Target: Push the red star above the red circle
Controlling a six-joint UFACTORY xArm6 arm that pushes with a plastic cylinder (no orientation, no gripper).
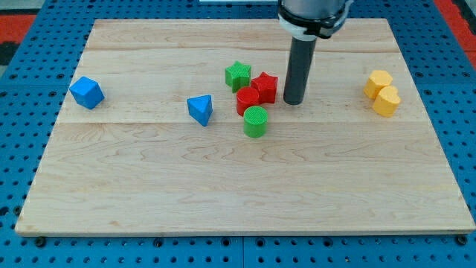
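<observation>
The red star (265, 86) lies near the board's middle, touching the red circle (247, 100) at its lower left. My tip (293, 101) stands just to the right of the red star, a small gap apart from it. A green star (238, 75) sits at the upper left of the red pair. A green circle (255, 121) sits just below the red circle.
A blue triangular block (200, 109) lies left of the cluster. A blue cube-like block (87, 92) lies at the far left. Two yellow blocks (381, 92) sit together at the right. All rest on the wooden board (223, 186).
</observation>
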